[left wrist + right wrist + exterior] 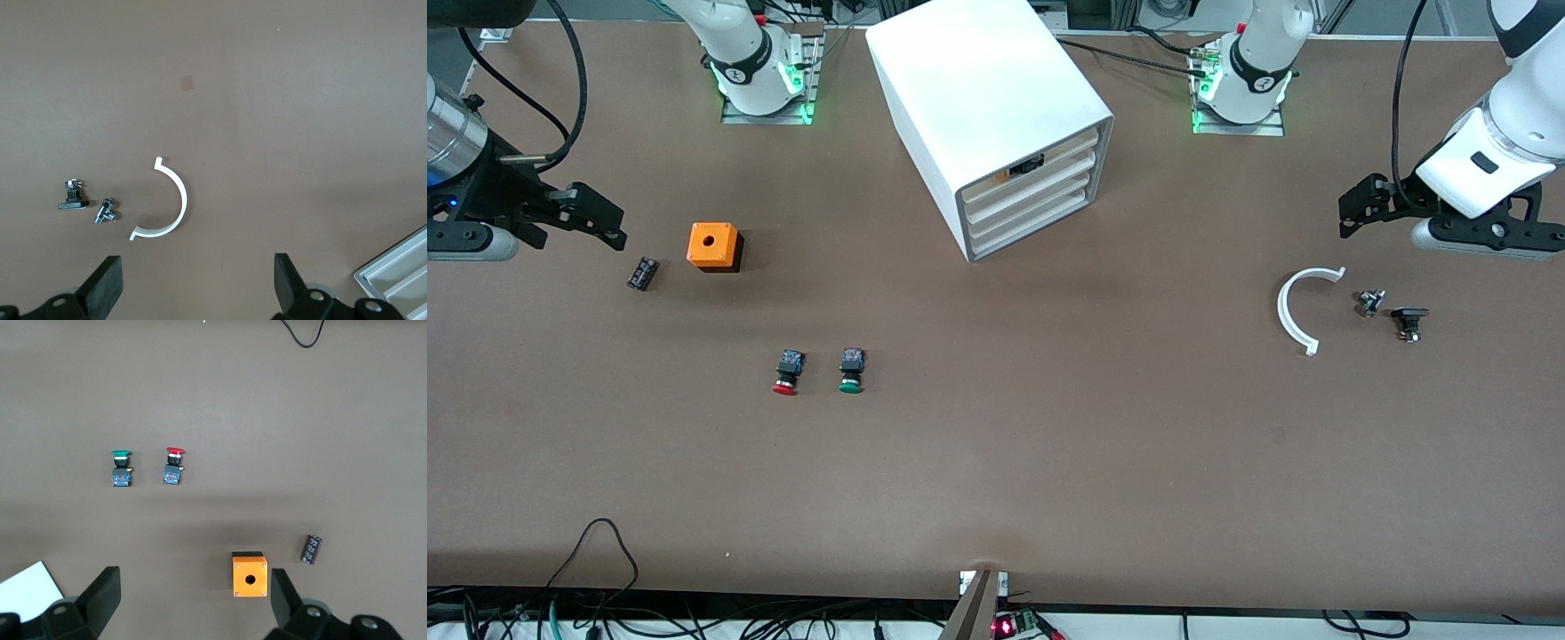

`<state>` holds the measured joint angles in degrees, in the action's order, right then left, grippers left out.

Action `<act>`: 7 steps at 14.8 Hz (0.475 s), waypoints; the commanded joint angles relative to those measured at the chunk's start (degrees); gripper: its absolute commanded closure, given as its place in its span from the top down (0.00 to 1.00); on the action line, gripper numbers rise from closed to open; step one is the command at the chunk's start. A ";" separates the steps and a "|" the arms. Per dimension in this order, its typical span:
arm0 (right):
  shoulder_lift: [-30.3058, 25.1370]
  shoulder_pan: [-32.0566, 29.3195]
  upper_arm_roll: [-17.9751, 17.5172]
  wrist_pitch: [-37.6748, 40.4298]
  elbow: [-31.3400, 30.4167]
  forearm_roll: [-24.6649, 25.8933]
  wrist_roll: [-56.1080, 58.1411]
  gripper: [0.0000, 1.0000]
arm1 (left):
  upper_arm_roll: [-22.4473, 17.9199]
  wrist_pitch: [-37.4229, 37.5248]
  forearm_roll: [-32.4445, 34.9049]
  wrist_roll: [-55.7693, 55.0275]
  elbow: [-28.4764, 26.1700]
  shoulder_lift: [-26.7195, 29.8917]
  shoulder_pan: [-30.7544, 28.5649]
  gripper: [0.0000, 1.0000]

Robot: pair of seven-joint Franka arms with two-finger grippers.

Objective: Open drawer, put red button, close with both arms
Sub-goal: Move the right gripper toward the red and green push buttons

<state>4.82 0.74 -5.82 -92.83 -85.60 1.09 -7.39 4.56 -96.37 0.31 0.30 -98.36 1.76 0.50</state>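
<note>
Green button (851, 372): lying on the bench (1049, 462), green cap toward the front camera.
Orange box (713, 246): square, with a round hole in its top face, toward the right arm's end of the bench.
Black cylinder (642, 273): small, lying on its side just beside the orange box.
White arc (1294, 311): curved plastic half-ring, flat on the bench toward the left arm's end.
Small metal fitting (1370, 302): near the white arc.
Black part (1408, 322): small, just beside the metal fitting.
</note>
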 commanded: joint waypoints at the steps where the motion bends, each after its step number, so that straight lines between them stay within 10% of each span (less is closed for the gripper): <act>1: 0.54 0.23 0.11 0.64 1.40 -0.39 -2.26 0.99 | 0.10 1.27 0.92 0.41 1.32 -0.18 -0.15 1.00; 7: 2.72 1.54 0.02 1.16 0.61 0.40 -2.28 0.99 | 0.18 1.27 0.83 0.41 1.32 -0.18 -0.06 1.00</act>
<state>5.14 0.94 -5.84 -92.62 -85.67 1.10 -8.50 4.56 -96.37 0.31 0.30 -98.35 1.77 0.51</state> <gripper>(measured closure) 0.004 0.000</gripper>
